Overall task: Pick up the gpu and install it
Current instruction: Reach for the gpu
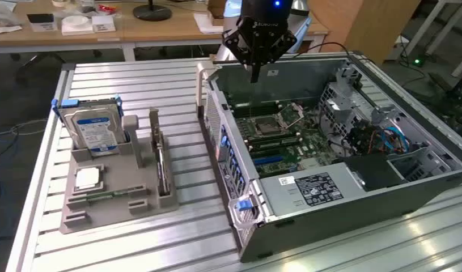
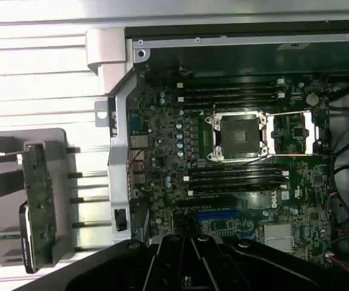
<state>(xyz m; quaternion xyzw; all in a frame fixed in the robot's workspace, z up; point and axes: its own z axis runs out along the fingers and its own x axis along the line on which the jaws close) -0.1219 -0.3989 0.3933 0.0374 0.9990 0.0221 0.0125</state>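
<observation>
The gpu is a thin dark card standing on edge in a slot of the grey holder, at the exterior view's left of the open computer case. In the wrist view the gpu shows edge-on from above, in the holder. My gripper hangs above the far part of the case, over the motherboard, well apart from the gpu. Its fingers point down, pressed together with nothing between them. The wrist view has the gripper above the blue slot of the motherboard.
A blue-labelled hard drive stands upright at the holder's far end, and a square chip lies flat in front of it. The case's walls, drive cage and power supply enclose the board. A desk with clutter stands behind the slatted metal table.
</observation>
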